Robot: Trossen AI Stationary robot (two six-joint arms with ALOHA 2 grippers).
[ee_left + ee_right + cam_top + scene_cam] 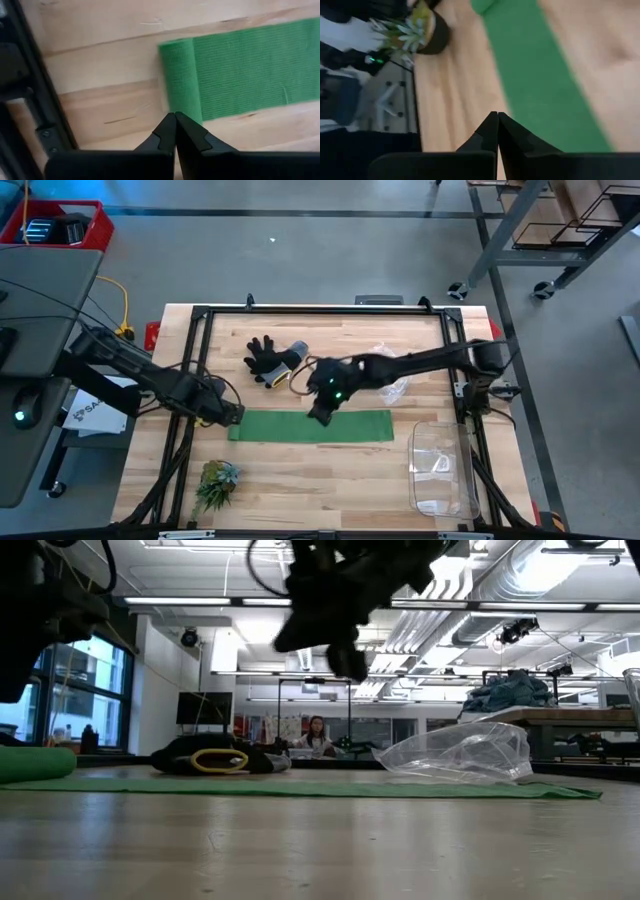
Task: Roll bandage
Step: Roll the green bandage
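The light wooden desk carries a green bandage laid flat across its middle, its left end rolled up. Farther back lies a black-and-grey glove, with crumpled clear plastic to the right. A clear container sits near right, a small plant tuft near left.

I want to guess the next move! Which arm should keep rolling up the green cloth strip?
Probably the left. Its end effector, fingers shut, sits right beside the started roll at the end of the long green fabric bandage. The right end effector, also shut, is over the flat middle.
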